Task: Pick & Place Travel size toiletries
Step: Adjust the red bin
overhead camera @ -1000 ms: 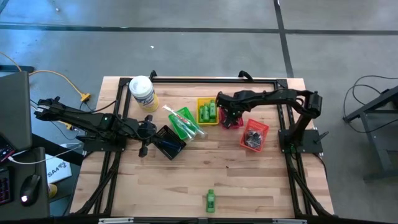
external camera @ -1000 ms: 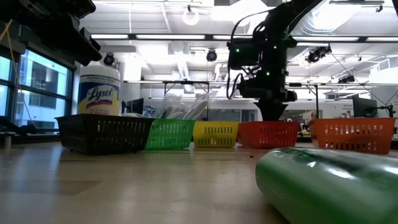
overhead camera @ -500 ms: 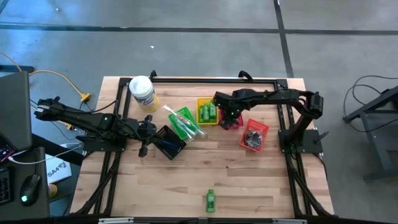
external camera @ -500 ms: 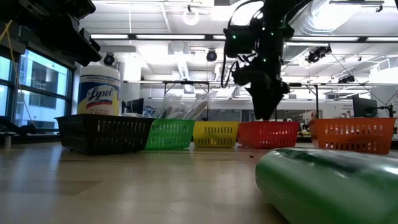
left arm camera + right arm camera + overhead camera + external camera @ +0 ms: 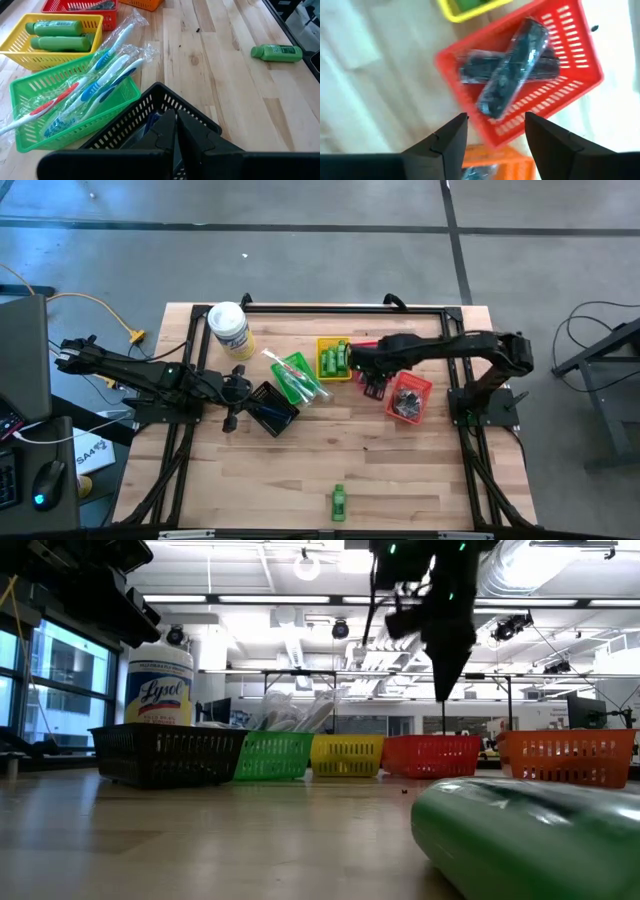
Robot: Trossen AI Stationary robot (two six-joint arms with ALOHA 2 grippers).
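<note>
Right pincer (image 5: 492,132) apart, empty, above red basket (image 5: 572,55) of wrapped combs (image 5: 512,62). Left pincer (image 5: 175,132) together beside black basket (image 5: 150,107). Risk: snagging basket rim when sweeping toward stray green bottle (image 5: 339,502) on bench (image 5: 420,480); bottle likely rolls if nudged.

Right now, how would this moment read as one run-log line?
right gripper: open, above red basket | wrapped combs: in it | left gripper: shut, at black basket | green bottle: loose on table

The only readable text is "Lysol", in slanted dark blue script on the yellow label of the white-lidded tub (image 5: 159,686), at the left of the low view. Print on the green bottle (image 5: 276,52) is illegible.
</note>
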